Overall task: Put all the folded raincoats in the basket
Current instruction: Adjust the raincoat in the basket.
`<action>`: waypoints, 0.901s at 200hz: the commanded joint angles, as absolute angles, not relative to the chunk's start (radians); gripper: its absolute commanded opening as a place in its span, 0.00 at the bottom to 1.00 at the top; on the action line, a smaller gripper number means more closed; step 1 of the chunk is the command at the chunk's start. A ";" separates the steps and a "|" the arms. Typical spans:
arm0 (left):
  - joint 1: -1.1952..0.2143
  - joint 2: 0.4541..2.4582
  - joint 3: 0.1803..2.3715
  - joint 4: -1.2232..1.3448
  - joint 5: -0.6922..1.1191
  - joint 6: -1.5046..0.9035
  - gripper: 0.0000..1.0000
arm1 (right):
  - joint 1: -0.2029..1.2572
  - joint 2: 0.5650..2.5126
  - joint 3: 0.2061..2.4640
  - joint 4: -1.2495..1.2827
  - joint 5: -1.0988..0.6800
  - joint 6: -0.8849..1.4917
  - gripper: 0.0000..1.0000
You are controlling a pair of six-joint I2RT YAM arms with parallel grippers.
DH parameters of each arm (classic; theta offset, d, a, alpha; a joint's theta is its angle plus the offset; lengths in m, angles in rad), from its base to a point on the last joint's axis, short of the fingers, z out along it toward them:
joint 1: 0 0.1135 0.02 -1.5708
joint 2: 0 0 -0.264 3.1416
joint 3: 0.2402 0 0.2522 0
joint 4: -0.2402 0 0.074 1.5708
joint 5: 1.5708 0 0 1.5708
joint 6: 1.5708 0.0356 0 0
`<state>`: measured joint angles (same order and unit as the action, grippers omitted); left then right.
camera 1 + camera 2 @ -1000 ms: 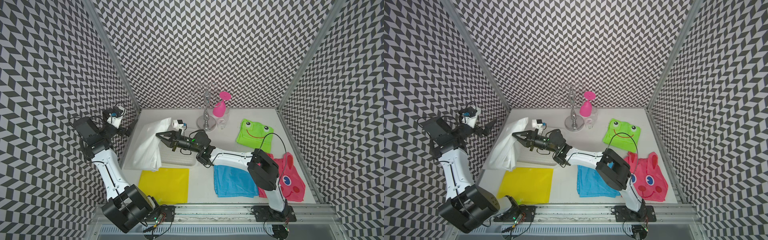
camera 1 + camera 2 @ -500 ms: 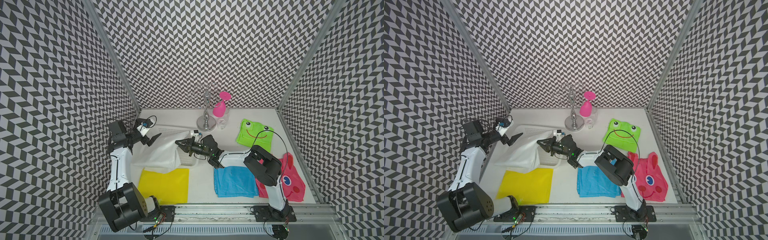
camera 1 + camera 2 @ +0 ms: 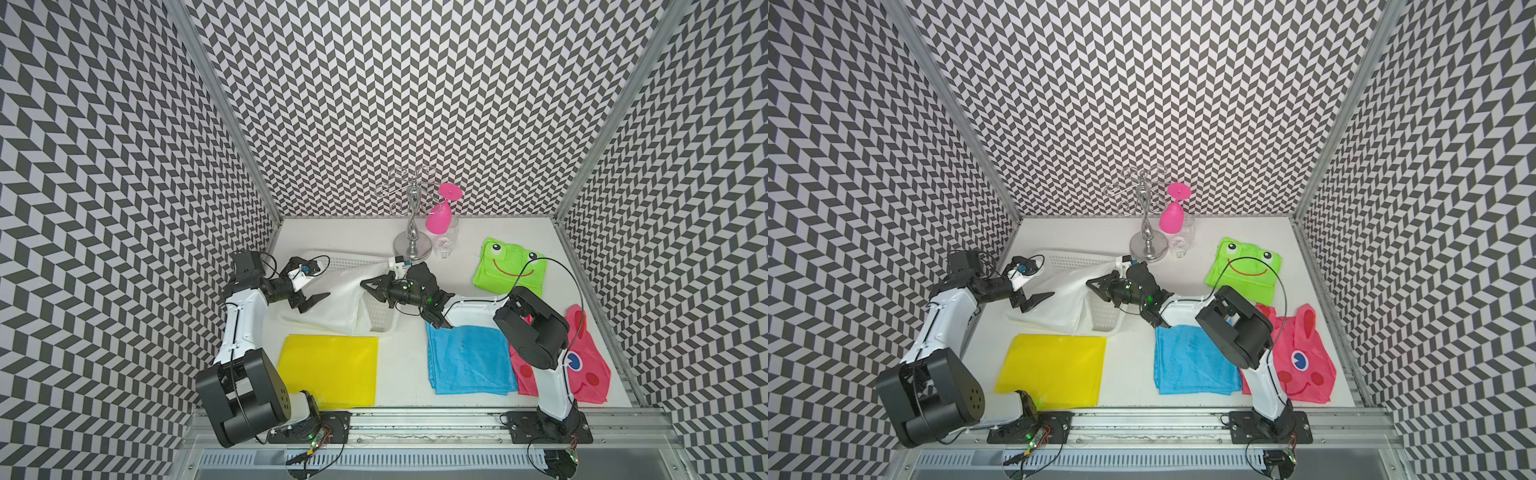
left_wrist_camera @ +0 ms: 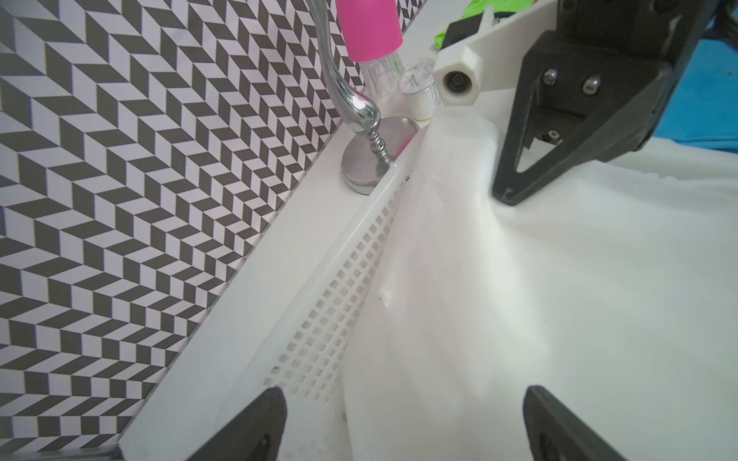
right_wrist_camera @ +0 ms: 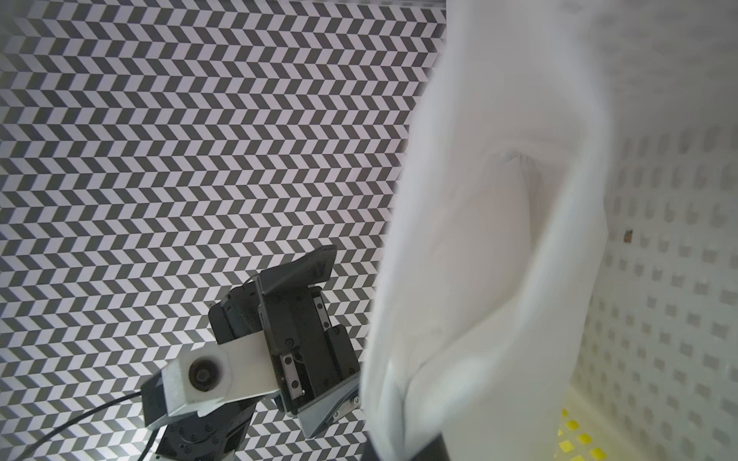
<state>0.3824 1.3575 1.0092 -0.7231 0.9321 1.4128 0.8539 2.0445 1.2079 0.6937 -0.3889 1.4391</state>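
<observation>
The white folded raincoat [image 3: 338, 305] [image 3: 1061, 305] drapes across the white perforated basket [image 3: 380, 318] [image 3: 1105, 313], hiding most of the basket's floor. My right gripper [image 3: 365, 287] [image 3: 1091, 286] is shut on the raincoat's right upper corner and holds it lifted above the basket. In the right wrist view the fabric [image 5: 479, 259] hangs from the jaws in front of the basket wall [image 5: 679, 239]. My left gripper [image 3: 311, 301] [image 3: 1036, 300] [image 4: 403, 403] stands open at the raincoat's left edge, cloth [image 4: 519, 299] below its fingers. Beside them runs the basket's back wall [image 4: 343, 279].
A yellow folded sheet [image 3: 328, 370] lies in front of the basket and a blue towel [image 3: 469, 361] under the right arm. A green frog raincoat [image 3: 509, 266] and a pink one [image 3: 582, 365] lie at the right. A metal stand [image 3: 411, 237] with a pink glass [image 3: 440, 216] stands just behind the basket.
The left arm swung from the left wall in to the basket. The right gripper carried the raincoat rightward and down, so it now hangs from the jaws over the basket.
</observation>
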 commanded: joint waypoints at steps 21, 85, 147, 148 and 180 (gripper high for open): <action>0.348 1.344 0.965 -0.704 0.887 1.401 0.95 | 0.853 2.109 1.317 0.559 -0.416 1.351 0.14; 0.222 1.334 0.886 -0.641 0.816 1.353 0.93 | 0.844 2.088 1.453 0.279 -0.343 1.148 0.43; 0.153 1.371 0.889 -0.554 0.809 1.216 0.94 | 0.807 1.956 1.466 0.066 -0.226 0.949 0.47; 0.153 1.373 0.892 -0.555 0.809 1.212 0.94 | 0.807 1.954 1.465 0.063 -0.226 0.949 0.47; 0.216 1.411 0.994 -0.595 0.831 1.073 0.94 | 0.805 1.909 1.448 0.025 -0.226 0.949 0.47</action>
<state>0.1654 1.3922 0.9092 -0.5892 0.8005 1.2022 0.8062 1.9690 1.4464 0.0559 -0.2543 0.9932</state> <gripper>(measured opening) 0.939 0.474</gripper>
